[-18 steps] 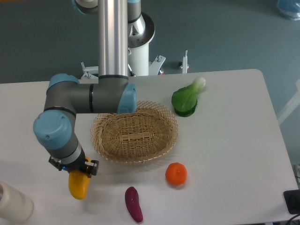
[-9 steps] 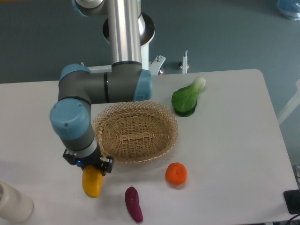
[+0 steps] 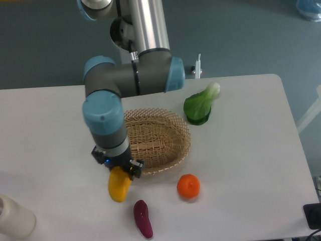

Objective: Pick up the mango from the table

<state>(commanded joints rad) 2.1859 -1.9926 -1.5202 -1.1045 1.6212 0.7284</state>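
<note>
The mango [image 3: 119, 185] is a smooth yellow-orange fruit hanging from my gripper [image 3: 118, 170], which is shut on its upper end. It is lifted above the white table [image 3: 251, 150], just in front of the wicker basket's near-left rim. The gripper's fingers are visible on either side of the fruit's upper end.
A wicker basket [image 3: 158, 140] sits mid-table, partly covered by my arm. A round orange [image 3: 188, 186] and a purple eggplant [image 3: 142, 218] lie near the front. A green bok choy [image 3: 199, 105] lies behind the basket. A white bottle [image 3: 12, 218] stands at the front left corner.
My arm has carried the mango to the right, from the front left of the table towards the basket's near rim. The other objects have not moved.
</note>
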